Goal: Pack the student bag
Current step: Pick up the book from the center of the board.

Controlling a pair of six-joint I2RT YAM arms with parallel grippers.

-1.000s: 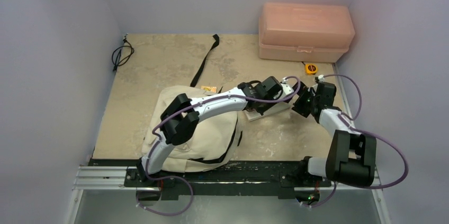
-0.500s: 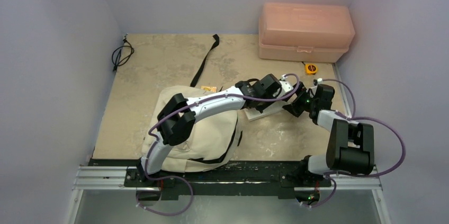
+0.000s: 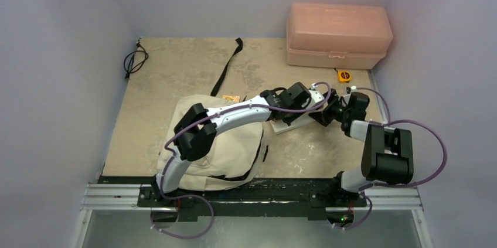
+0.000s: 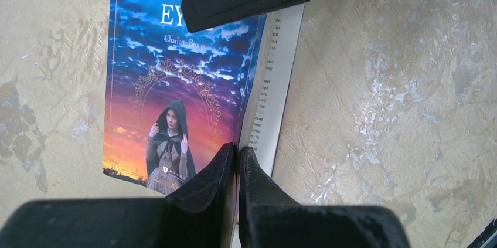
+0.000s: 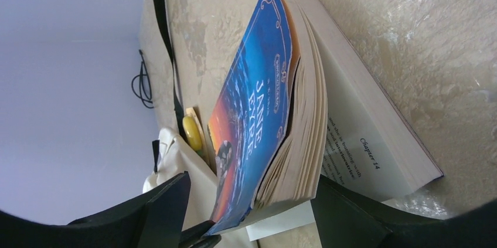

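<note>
The student bag [image 3: 234, 154], cream fabric, lies at the near left under my left arm, and its edge [image 5: 176, 160] shows in the right wrist view. A paperback [image 3: 287, 125] with a blue and orange cover [image 4: 176, 84] lies right of it, half open. My left gripper [image 4: 237, 154] is shut on the lower edge of the front cover, holding it raised. My right gripper [image 5: 252, 189] is open, one finger on each side of the lifted cover and pages [image 5: 293, 142], while a printed page [image 5: 351, 154] lies flat below. Both grippers [image 3: 321, 110] meet at the book.
A salmon-pink plastic box [image 3: 337, 34] stands at the back right, with an orange tape measure [image 3: 344, 75] in front of it. A black strap [image 3: 228, 66] runs back from the bag. A black cable [image 3: 133, 60] lies at the far left. Grey walls enclose the table.
My right gripper has moved left up to the book, and its jaws have narrowed around the raised pages. The left arm has barely moved, still pinching the cover.
</note>
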